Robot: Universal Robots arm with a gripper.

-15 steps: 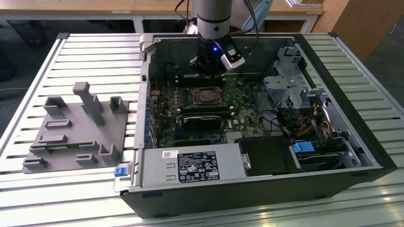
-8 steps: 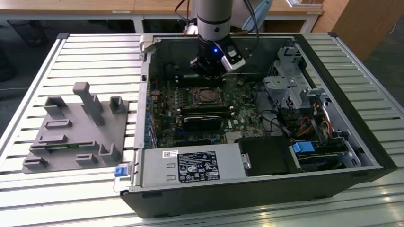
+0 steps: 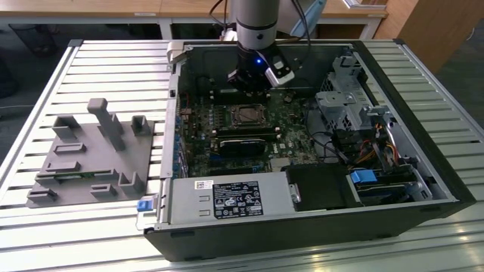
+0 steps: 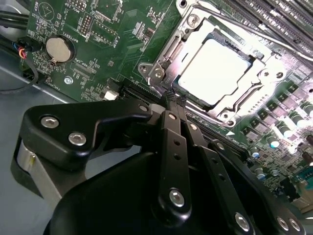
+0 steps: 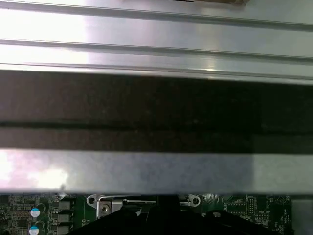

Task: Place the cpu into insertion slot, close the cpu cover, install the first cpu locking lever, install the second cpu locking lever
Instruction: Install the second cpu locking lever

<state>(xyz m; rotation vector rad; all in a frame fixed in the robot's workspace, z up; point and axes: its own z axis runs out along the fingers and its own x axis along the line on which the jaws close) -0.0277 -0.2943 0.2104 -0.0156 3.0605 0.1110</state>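
The tool (image 4: 173,98), fingers pressed together and empty, hovered at the cpu cover (image 4: 244,100) edge, the cpu (image 4: 215,66) seated in the insertion slot at the motherboard's twelve o'clock. A slip could scrape the board.

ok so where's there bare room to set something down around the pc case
Bare slatted table lies beyond the grey fixture block, and again along the exterior view's right of the pc case and in front of it. Inside the case it is crowded: the motherboard, the power supply, cables and drive bays, with the claw by the cpu.
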